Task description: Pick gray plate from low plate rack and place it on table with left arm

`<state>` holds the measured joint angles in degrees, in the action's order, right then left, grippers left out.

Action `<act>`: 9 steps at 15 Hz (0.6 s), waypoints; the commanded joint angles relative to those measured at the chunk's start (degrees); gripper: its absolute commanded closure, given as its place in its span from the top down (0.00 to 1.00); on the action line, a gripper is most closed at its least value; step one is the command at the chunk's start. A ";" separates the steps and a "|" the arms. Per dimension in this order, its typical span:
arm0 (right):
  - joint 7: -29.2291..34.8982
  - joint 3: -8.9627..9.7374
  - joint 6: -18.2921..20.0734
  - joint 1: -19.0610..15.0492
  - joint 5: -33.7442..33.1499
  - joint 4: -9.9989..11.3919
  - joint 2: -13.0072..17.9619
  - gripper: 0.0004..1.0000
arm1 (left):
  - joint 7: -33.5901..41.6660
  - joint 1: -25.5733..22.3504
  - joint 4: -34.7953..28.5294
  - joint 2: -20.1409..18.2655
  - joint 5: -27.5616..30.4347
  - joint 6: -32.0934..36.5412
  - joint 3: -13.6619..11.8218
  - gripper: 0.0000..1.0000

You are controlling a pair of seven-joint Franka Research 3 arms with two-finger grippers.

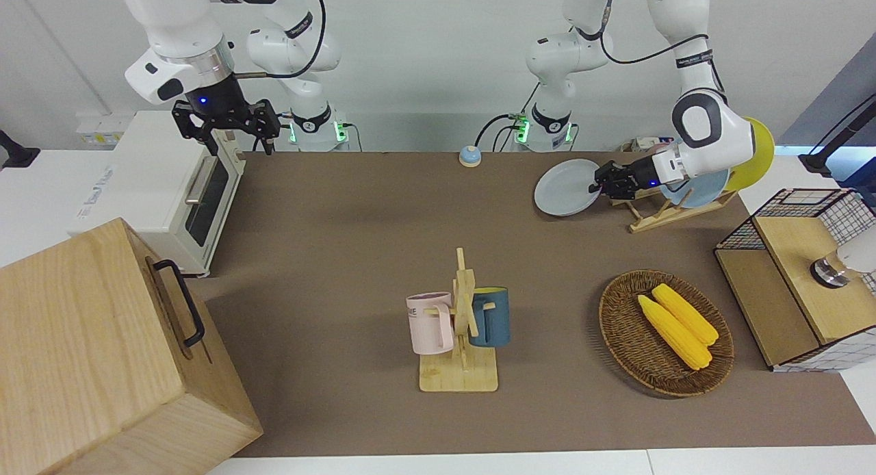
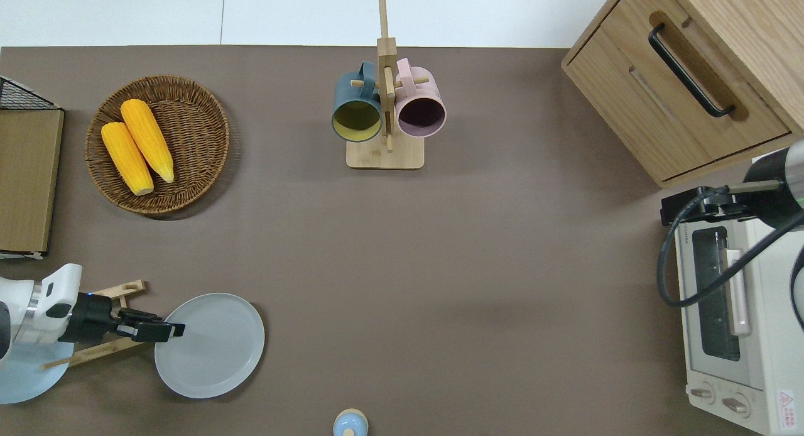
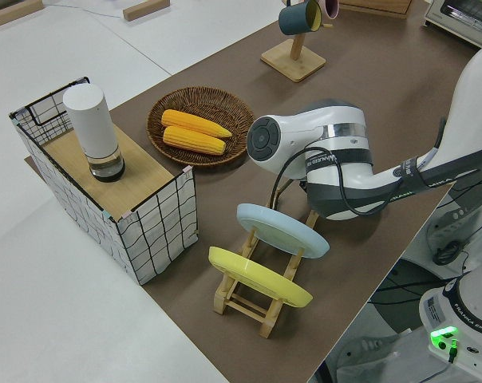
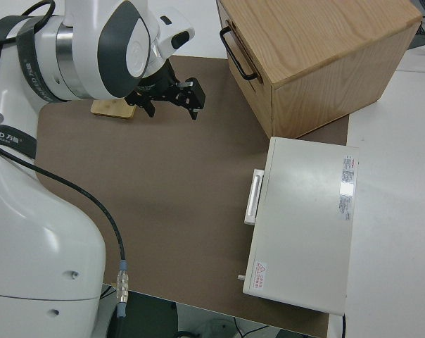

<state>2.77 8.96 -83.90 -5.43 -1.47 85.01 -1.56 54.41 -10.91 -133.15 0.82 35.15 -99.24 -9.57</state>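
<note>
The gray plate (image 1: 567,187) is tilted, low over the brown table (image 1: 342,222), beside the low plate rack (image 1: 667,211) on the side toward the right arm's end. I cannot tell whether it touches the table. In the overhead view the plate (image 2: 210,345) has only a thin shadow. My left gripper (image 1: 599,182) is shut on the plate's rim nearest the rack (image 2: 119,291); it also shows in the overhead view (image 2: 173,329). The left side view shows the rack (image 3: 257,299), but the arm hides the plate. My right gripper (image 1: 233,129) is parked, open and empty.
A light blue plate (image 1: 705,187) and a yellow plate (image 1: 756,153) stand in the rack. A small bell (image 1: 469,156) sits near the robots. A wicker basket (image 1: 619,324) of corn, a mug tree (image 1: 460,324), a wire crate (image 1: 801,276), a toaster oven (image 1: 164,187) and a wooden cabinet (image 1: 102,352) stand around.
</note>
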 commanded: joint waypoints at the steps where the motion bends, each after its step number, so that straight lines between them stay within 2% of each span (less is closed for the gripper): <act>1: 0.22 -0.34 0.05 0.42 0.15 -0.37 -0.02 0.98 | 1.05 0.19 -1.06 -1.69 0.71 -1.48 -0.10 0.61; 2: 0.22 -0.34 0.05 0.42 0.15 -0.37 -0.02 0.98 | 1.05 0.19 -1.06 -2.05 0.53 -1.74 -0.10 0.85; 3: 0.22 -0.34 0.05 0.42 0.15 -0.37 -0.02 0.98 | 0.96 0.19 -0.97 -2.40 0.36 -2.01 -0.10 0.99; 6: 0.22 -0.34 0.05 0.42 0.15 -0.37 -0.11 0.98 | 0.53 0.36 -0.71 -2.66 0.18 -2.71 0.07 1.00; 9: 0.22 -0.34 0.05 0.42 0.15 -0.37 -0.02 0.98 | -2.80 0.71 -0.01 -4.59 -2.80 -3.50 1.04 1.00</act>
<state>2.77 8.96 -83.90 -5.43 -1.47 85.01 -1.56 54.55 -10.87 -132.99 -1.38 34.76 -101.44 -9.11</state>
